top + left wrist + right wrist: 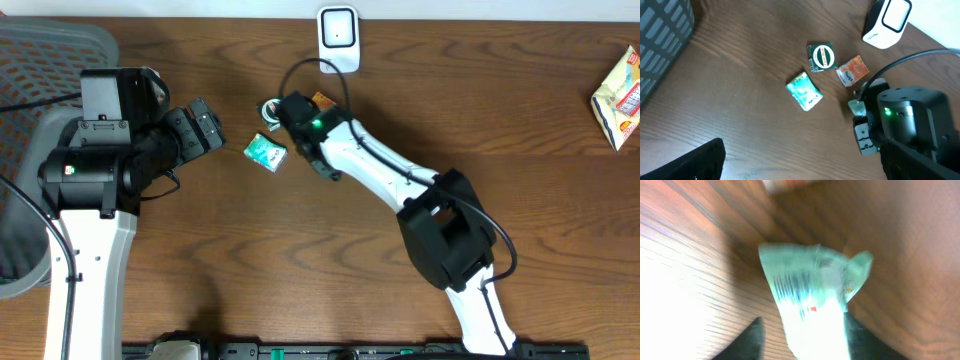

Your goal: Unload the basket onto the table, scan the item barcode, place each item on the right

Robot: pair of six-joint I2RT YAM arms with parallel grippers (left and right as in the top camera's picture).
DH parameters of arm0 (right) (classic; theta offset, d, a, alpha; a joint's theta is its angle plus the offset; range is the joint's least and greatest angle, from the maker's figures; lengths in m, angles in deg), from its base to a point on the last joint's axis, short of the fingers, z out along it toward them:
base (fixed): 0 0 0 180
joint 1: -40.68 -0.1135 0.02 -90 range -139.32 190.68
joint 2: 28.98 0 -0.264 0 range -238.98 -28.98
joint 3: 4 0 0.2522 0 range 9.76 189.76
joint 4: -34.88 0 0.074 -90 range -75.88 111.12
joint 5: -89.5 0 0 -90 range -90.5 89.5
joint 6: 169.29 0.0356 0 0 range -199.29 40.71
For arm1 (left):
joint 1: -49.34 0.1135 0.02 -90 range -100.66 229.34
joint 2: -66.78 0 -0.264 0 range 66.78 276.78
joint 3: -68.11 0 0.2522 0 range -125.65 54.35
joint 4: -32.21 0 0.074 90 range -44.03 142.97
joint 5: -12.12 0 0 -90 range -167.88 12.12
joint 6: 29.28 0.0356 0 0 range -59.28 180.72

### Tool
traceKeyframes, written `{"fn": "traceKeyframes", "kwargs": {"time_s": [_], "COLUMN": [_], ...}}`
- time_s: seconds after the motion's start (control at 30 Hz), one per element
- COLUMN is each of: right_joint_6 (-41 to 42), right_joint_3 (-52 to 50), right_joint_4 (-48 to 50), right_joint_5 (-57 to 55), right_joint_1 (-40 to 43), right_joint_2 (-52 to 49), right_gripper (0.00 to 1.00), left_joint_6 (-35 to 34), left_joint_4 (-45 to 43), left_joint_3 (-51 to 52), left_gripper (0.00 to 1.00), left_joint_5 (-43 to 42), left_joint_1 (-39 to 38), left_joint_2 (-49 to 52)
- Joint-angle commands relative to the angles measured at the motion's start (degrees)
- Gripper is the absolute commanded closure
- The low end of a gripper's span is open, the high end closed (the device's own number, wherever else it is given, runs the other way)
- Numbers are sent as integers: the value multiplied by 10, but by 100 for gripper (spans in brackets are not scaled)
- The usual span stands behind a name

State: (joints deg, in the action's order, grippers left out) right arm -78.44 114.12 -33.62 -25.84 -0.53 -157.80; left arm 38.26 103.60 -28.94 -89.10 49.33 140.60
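My right gripper [804, 322] is down at the table with a pale green packet [810, 290] between its fingers. The left finger [752, 340] stands apart from the packet, while the right finger [862, 340] touches it. Blurred dark stripes like a barcode show on the packet's face. From the left wrist view only a corner of this packet [856, 106] shows at the right gripper's tip. The white scanner [338, 36] stands at the table's far edge, just beyond the right gripper [285, 110]. My left gripper [207, 126] hangs open and empty to the left.
A teal packet [265, 152], a dark green packet with a round label [821, 56] and an orange packet [852, 70] lie around the right gripper. A grey basket [40, 60] stands at the far left. A yellow pouch [620, 98] lies at the right edge.
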Motion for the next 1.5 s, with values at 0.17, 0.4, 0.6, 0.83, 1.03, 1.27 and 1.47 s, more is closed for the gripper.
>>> {"fn": "traceKeyframes", "kwargs": {"time_s": [0.17,0.4,0.6,0.83,1.03,1.27,1.47], "right_joint_6": [8,-33,-33,-33,-30,-31,-39], "right_joint_3": [39,-4,-74,-142,-132,-10,25], "right_joint_4": [-28,-41,49,125,123,12,-30], "right_joint_5": [-4,43,-52,-35,33,240,589], "right_joint_1": [10,12,12,22,42,106,199], "right_joint_2": [19,18,18,18,18,18,18], "right_gripper": [58,50,39,55,82,99,99], "left_joint_6": [4,4,4,4,4,4,4], "left_joint_4": [0,0,0,0,0,0,0], "left_joint_3": [-2,-2,-2,-2,-2,-2,-2], "left_gripper": [2,2,2,2,2,2,2], "left_joint_5": [4,4,4,4,4,4,4], "left_joint_1": [3,3,3,3,3,3,3], "left_joint_2": [0,0,0,0,0,0,0]}}
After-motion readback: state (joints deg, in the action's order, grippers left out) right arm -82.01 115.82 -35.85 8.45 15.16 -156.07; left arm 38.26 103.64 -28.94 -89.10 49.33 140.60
